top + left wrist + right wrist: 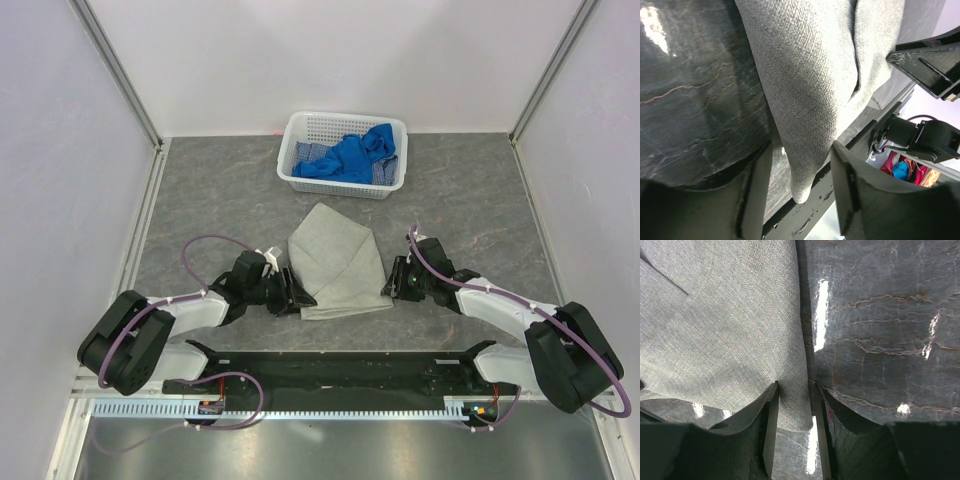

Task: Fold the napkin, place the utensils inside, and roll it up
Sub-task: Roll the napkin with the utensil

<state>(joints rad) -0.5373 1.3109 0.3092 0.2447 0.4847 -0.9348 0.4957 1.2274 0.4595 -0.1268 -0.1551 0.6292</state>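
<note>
Two tools bracket a partly folded napkin (335, 270) lying mid-worktop (200, 190), toward the near edge, in the view from above. The left tool (298, 297) is at the cloth's near-left corner and the right tool (393, 283) at its near-right corner. A white basket (296, 178) of blue cloths (350, 158) sits at the far edge, well apart. No fork shows.

Left wrist: the napkin's bunched corner runs between the tool's fingers (850, 185). One finger touches the cloth and a dark gap shows beside the other. The cloth is not pinched.

Right wrist: the tool stands narrow, with the napkin's edge filling the space between its fingers (771, 430). It appears clamped on the cloth, tips down at the veined dark worktop.

The step in hand looks to be the fold. Done well, it calls for both corners firmly caught before any lift. The two tools should then rise together and level, and travel at one pace so the crease runs straight. The corners should meet matching edges before release. An uneven pull risks skewing the layers already turned over.
</note>
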